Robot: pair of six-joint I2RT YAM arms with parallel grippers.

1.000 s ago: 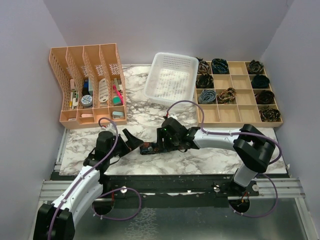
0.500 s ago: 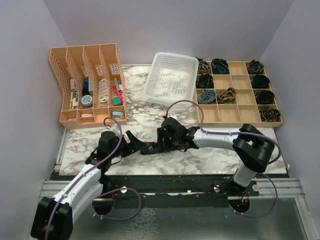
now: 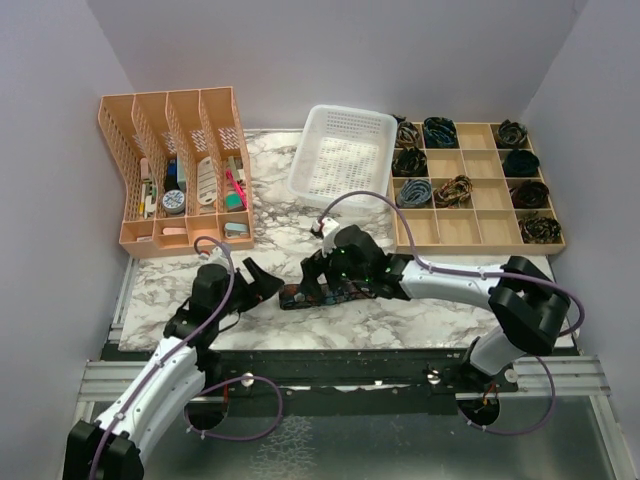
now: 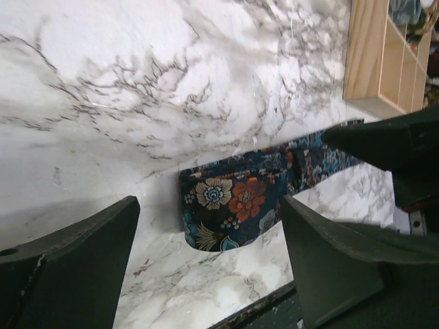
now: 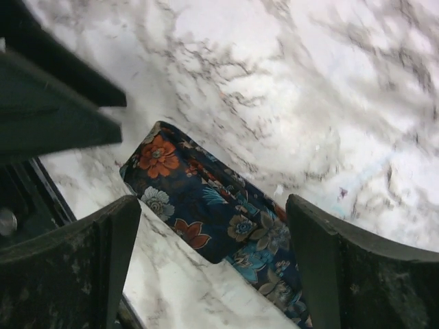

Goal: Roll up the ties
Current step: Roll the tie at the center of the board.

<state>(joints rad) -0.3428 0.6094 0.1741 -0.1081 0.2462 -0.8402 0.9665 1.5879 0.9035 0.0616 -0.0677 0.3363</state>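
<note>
1. The tie (image 3: pixel 303 296) lies flat on the marble worktop (image 3: pixel 420 320) near its front edge, between the two hands. From above it is only a short dark strip, and its right part is hidden under the right hand (image 3: pixel 320 282).
2. The left hand (image 3: pixel 264 283) is spread wide and holds nothing. In its wrist view the tie's blunt end sits in the gap between the fingers (image 4: pixel 75 267). The tips do not touch the cloth.
3. The right hand is equally wide and empty, straddling the tie.
4. Only the wrist views show the orange and blue flower print. Only the top view shows the whole wooden divider tray (image 3: pixel 478 222) holding rolled ties (image 3: pixel 438 131), the white basket (image 3: pixel 343 160) and the orange file rack (image 3: pixel 130 235).
</note>
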